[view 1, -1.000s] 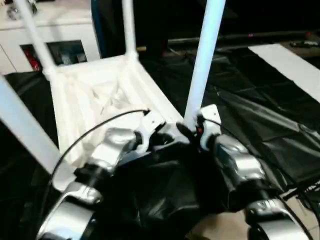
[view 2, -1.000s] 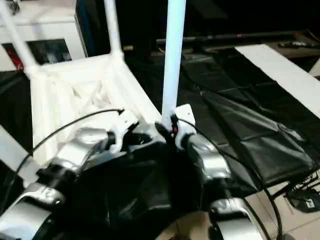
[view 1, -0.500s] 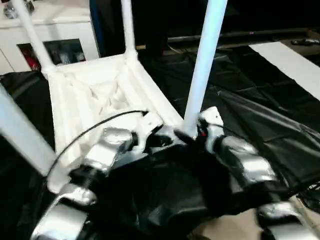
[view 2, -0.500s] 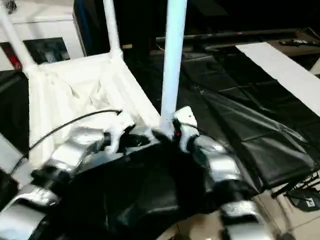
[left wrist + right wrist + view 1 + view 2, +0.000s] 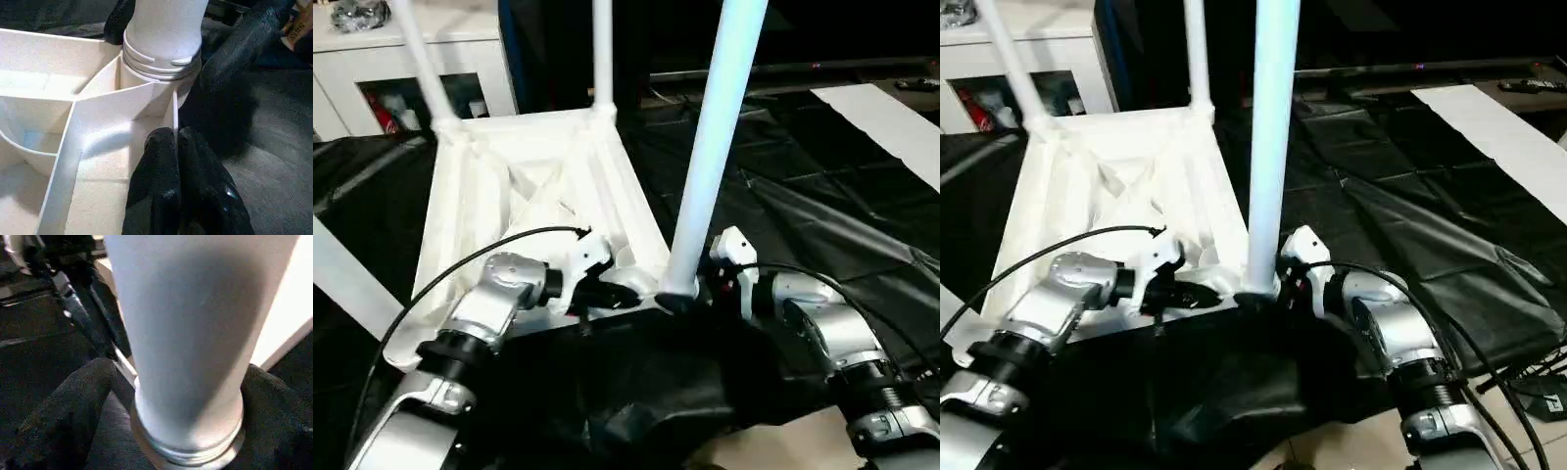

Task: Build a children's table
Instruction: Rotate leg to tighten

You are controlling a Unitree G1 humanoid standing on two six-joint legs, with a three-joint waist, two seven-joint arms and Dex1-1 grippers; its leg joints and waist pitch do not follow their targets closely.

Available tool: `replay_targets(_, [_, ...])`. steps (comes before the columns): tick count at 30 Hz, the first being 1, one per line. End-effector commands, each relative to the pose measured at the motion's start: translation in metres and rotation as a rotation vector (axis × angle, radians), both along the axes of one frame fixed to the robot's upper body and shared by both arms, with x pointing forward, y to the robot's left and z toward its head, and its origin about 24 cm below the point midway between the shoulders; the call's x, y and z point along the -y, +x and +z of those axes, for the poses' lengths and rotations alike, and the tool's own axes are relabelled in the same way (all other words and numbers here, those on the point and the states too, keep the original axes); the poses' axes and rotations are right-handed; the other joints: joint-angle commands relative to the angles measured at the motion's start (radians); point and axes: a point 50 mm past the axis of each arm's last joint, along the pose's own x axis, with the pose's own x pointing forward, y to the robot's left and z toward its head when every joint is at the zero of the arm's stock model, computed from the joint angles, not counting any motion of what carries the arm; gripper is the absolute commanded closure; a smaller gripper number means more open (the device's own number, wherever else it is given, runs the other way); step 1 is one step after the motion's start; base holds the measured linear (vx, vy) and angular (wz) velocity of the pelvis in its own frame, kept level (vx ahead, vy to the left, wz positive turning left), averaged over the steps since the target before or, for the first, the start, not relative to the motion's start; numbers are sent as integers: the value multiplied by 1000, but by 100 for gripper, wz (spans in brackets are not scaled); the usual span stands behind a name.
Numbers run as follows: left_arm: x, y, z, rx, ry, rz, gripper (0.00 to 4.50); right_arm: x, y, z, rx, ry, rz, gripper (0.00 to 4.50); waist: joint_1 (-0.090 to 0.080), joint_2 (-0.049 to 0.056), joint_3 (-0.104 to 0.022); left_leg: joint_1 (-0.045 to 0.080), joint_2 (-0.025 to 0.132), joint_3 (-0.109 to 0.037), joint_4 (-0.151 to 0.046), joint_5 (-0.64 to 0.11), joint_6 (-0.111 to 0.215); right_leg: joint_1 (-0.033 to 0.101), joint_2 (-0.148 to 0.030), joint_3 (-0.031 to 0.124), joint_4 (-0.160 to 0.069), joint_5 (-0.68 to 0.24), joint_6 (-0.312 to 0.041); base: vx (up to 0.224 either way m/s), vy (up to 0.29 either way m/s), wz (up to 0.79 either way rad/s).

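Observation:
The white tabletop [image 5: 524,186] lies ribbed side up on a black sheet. Three tube legs [image 5: 421,59] [image 5: 601,49] [image 5: 342,284] rise from its other corners. A fourth leg [image 5: 715,147] stands in the near right corner socket [image 5: 161,63]. My right gripper [image 5: 680,299] is shut around that leg's base, with a black finger on either side [image 5: 73,416] of the tube [image 5: 190,333]. My left gripper [image 5: 622,294] is shut on the thin rim of the tabletop [image 5: 122,103] just beside the same socket, its fingertips [image 5: 161,147] pinched together on the edge.
A white cabinet [image 5: 372,49] with glass doors stands behind the tabletop at the far left. The black sheet [image 5: 822,196] covers the floor to the right, with a white strip [image 5: 891,127] at its far right edge. Bare tiled floor [image 5: 1351,446] shows near my right arm.
The tabletop has turned, so its near right corner sits a little nearer to me. Both grippers keep their hold at the near right corner; the right forearm has moved to the right.

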Motion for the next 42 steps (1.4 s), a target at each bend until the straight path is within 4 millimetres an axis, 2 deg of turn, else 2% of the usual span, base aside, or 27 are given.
replay_targets(1, [10, -1, 16, 35, -64, -81, 450, -5, -4, 3, -3, 12, 48, 70, 2, 1, -64, 28, 87, -44, -82, -163, 54, 40, -66, 45, -63, -101, -274, 0, 0, 0])
replay_targets(4, [8, -4, 15, 15, -59, -96, 450, -6, -6, 2, -17, 19, 69, 105, 10, 2, -63, 30, 88, -43, -82, -159, 53, 39, -67, 45, -62, -98, -274, 0, 0, 0])
replay_targets(6, [7, -5, 14, 10, -58, -100, 450, -6, -7, 2, -23, 22, 76, 105, 13, 2, -63, 30, 88, -42, -83, -156, 51, 39, -66, 44, -60, -97, -273, 0, 0, 0])
replay_targets(7, [7, -6, 14, 2, -56, -106, 450, -7, -8, 2, -28, 25, 81, 124, 14, 2, -63, 31, 88, -42, -84, -163, 45, 38, -66, 44, -61, -108, -271, 0, 0, 0])
replay_targets(13, [8, -6, 13, 4, -54, -98, 450, -10, -10, -1, -37, 30, 80, 174, 13, -1, -63, 29, 86, -44, -84, -171, 35, 40, -68, 46, -64, -127, -261, 0, 0, 0])
replay_targets(17, [13, -3, 13, 24, -65, -56, 450, -14, -11, -5, -36, 36, 50, 182, 12, -3, -62, 29, 86, -44, -83, -167, 37, 38, -69, 46, -65, -133, -258, 0, 0, 0])
replay_targets(19, [21, 5, 14, 63, -74, 16, 450, -21, -4, -14, -50, 28, -74, 184, 9, -6, -62, 28, 87, -46, -84, -169, 33, 38, -69, 47, -66, -144, -254, 0, 0, 0])
replay_targets(22, [28, 10, 15, 77, -75, 61, 450, -26, 1, -20, -68, 21, -169, 185, -1, -7, -59, 28, 82, -49, -85, -213, 6, 37, -74, 49, -78, -246, -231, 0, 0, 0])
replay_targets(25, [40, 19, 14, 95, -53, 162, 450, -38, 10, -26, -83, 18, -323, 185, -12, -6, -56, 30, 80, -51, -87, -246, -9, 30, -71, 49, -86, -298, -214, 0, 0, 0])
replay_targets(28, [49, 26, 14, 111, -46, 236, 450, -48, 16, -28, -94, 17, -425, 186, -20, -5, -57, 31, 79, -54, -89, -270, -21, 31, -69, 46, -89, -330, -199, 0, 0, 0])
replay_targets(32, [61, 28, 15, 126, -57, 264, 450, -63, 22, -25, -69, 38, -502, 186, -24, -4, -59, 29, 79, -53, -89, -259, -15, 28, -70, 48, -88, -291, -201, 0, 0, 0])
replay_targets(35, [65, 27, 15, 125, -65, 252, 450, -72, 22, -22, -31, 52, -461, 186, -24, -5, -61, 26, 79, -51, -86, -240, -2, 32, -71, 48, -85, -259, -208, 0, 0, 0])
replay_targets(36, [65, 26, 15, 124, -69, 239, 450, -75, 21, -19, -33, 89, -434, 130, -22, 2, -61, 24, 78, -52, -86, -228, 7, 35, -72, 48, -83, -238, -213, 0, 0, 0])
replay_targets(38, [62, 23, 14, 124, -75, 202, 450, -75, 20, -14, -57, 138, -395, 116, -22, -3, -63, 23, 79, -50, -85, -211, 27, 38, -69, 47, -79, -203, -224, 0, 0, 0])
replay_targets(42, [53, 18, 13, 115, -74, 144, 450, -65, 15, -13, -18, 101, -312, 70, -21, -2, -63, 22, 81, -51, -85, -195, 41, 41, -70, 46, -76, -179, -232, 0, 0, 0])
